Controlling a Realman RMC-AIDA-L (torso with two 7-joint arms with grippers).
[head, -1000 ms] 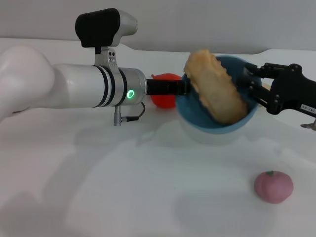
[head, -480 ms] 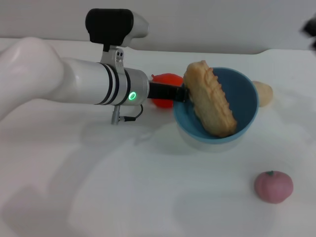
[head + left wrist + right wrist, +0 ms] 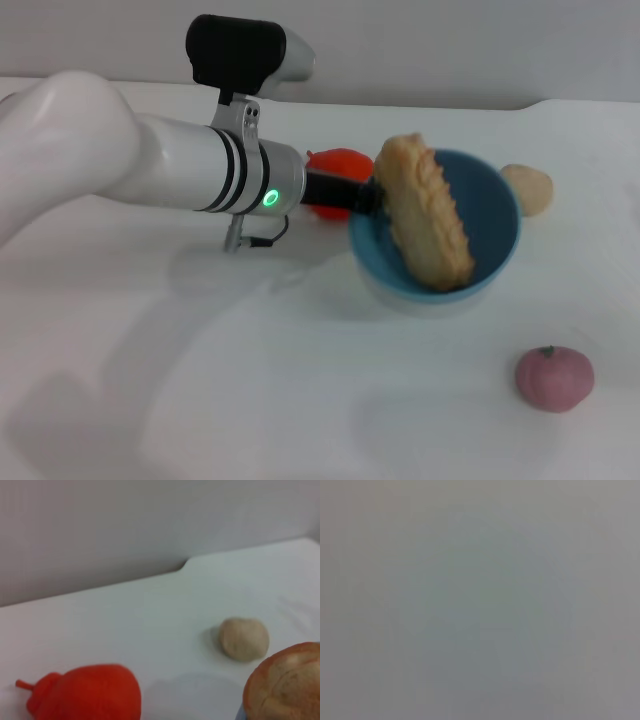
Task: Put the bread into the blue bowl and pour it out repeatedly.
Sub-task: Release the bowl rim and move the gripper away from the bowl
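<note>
The left gripper (image 3: 368, 196) jaws seem clamped on the tilted blue bowl (image 3: 495, 215) rim, though we see them poorly; the bread (image 3: 428, 212) leans inside.

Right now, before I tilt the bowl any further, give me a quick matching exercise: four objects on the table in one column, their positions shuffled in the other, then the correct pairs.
Things:
1. bread
2. red tomato-like object
3. small beige ball
4. pink round fruit

Places:
A. alone on the table, nearest the robot, on its right
B. leaning inside the blue bowl, one end poking above the rim
C. behind the left gripper, on the bowl's left
D. just beyond the bowl, on its right

Pairs: 1-B, 2-C, 3-D, 4-A
</note>
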